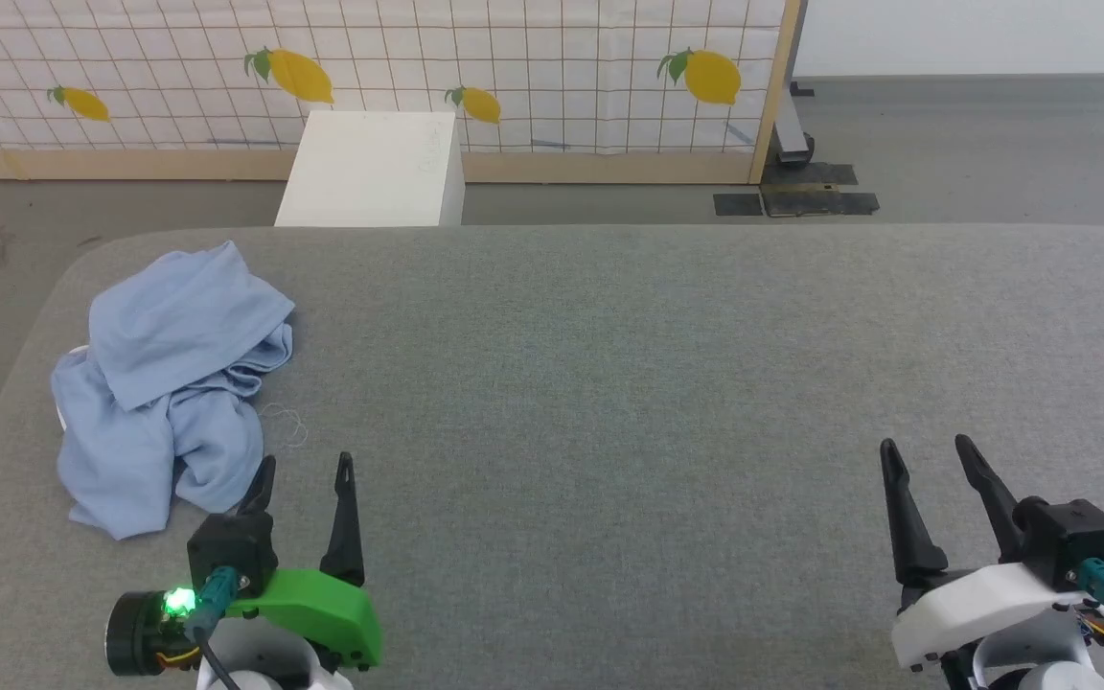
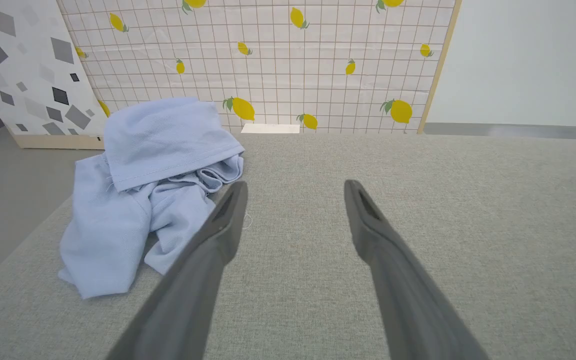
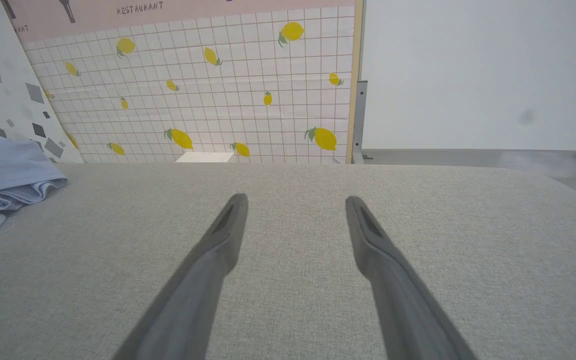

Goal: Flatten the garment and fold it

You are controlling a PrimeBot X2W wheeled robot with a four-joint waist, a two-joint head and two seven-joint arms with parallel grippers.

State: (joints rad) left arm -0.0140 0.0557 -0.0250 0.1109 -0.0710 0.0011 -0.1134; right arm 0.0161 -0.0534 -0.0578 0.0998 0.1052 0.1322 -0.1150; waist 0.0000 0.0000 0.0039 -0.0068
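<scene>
— How do the claws stand?
— My left claw (image 1: 308,460) is spread wide and empty, and so is my right claw (image 1: 925,442), both at the near edge.
— The garment (image 1: 169,383)?
— Crumpled by the tabletop's (image 1: 609,383) left edge, just beside my left claw.

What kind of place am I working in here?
Likely a staged test room: free-standing lemon-print backdrop panel, bare grey floor, and a grey padded table with the crumpled garment.

Lemon-print grid panel (image 1: 514,67), white box (image 1: 375,168), grey floor (image 1: 974,144), grey padded table (image 1: 657,364).
</scene>
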